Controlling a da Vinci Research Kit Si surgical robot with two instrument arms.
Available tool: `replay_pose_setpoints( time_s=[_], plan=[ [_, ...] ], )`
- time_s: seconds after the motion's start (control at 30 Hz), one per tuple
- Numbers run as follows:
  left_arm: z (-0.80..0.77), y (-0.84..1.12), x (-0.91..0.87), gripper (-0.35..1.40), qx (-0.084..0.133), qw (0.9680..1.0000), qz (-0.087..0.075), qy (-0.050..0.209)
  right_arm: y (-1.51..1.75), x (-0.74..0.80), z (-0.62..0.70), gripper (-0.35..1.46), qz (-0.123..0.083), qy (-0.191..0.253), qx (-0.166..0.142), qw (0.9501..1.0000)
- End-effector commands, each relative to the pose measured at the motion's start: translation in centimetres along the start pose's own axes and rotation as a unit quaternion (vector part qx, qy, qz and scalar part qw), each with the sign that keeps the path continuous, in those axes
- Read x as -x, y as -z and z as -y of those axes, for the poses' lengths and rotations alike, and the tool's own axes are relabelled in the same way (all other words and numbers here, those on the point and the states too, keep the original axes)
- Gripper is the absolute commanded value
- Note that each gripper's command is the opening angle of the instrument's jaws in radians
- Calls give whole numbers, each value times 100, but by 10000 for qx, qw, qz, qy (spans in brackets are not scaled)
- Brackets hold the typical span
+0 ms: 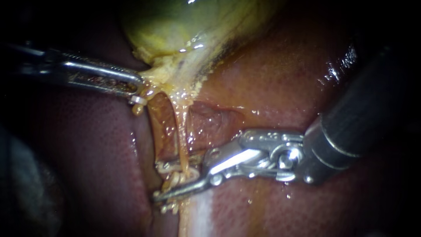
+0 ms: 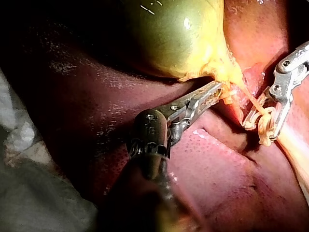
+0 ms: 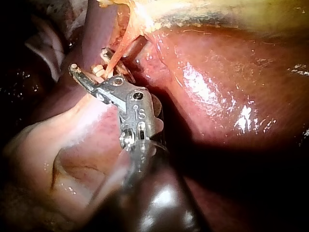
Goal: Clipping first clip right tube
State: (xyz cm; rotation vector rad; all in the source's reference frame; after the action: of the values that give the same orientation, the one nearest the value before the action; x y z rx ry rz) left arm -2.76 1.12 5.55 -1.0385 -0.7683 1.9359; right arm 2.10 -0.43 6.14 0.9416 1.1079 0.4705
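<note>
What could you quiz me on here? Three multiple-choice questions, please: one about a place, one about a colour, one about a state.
1. Where are the right instrument's jaws, relative to the gallbladder?
A. On its rounded body
B. Below it, one on either side of a thin tube
C. Clear of all tissue

2. What colour is the gallbladder?
A. Blue
B. White
C. Green-yellow

3. How do the left instrument's jaws stand?
A. Shut on the gallbladder's lower end
B. Wide open, holding nothing
C. Out of sight

Answers: B, a jaw shows on each side of the tube; C, its wall looks green-yellow against the red-brown liver; A, both jaws pinch yellow tissue there.
</note>
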Motion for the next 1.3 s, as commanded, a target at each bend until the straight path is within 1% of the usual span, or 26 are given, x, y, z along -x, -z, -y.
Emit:
replay_pose_setpoints(
  time_s=[0.03, 0.17, 0.3, 0.47, 0.53, 0.6, 0.67, 0.77, 0.83, 0.93, 1.07, 1.3],
  plan=[
    [0, 0, 0, -35, -3, 10000, -1, 2, 0, 0, 0, 50, -6, -1, -5, 10000],
    [0, 0, 0, -35, -2, 10000, -1, 2, 2, -3, 2, 50, -69, -69, -52, 9999],
    [0, 0, 0, -35, -2, 10000, -1, 2, 4, -9, 9, 50, -289, -149, -222, 9992],
    [0, 0, 0, -35, -2, 10000, -1, 1, 8, -25, 25, 50, -538, -342, -450, 9969],
    [0, 0, 0, -35, -2, 10000, -1, 1, 9, -30, 33, 50, -572, -385, -547, 9961],
    [0, 0, 0, -35, -2, 10000, -1, 1, 11, -34, 40, 50, -560, -421, -626, 9956],
    [0, 1, 0, -35, -1, 10000, -1, 1, 15, -38, 47, 49, -495, -447, -727, 9951],
    [0, 1, 0, -35, -1, 10000, -1, 1, 18, -39, 54, 49, -452, -435, -845, 9944],
    [0, 1, 0, -35, -1, 10000, 0, 1, 18, -39, 56, 47, -425, -454, -903, 9940],
    [0, 1, 0, -35, -1, 10000, 0, 1, 18, -39, 57, 46, -395, -472, -962, 9935],
    [0, 1, 0, -35, -1, 10000, 0, 1, 18, -39, 56, 43, -385, -530, -967, 9932],
    [1, 0, 0, -35, 0, 10000, 0, 0, 20, -38, 51, 23, -368, -764, -983, 9915]
  ],
)
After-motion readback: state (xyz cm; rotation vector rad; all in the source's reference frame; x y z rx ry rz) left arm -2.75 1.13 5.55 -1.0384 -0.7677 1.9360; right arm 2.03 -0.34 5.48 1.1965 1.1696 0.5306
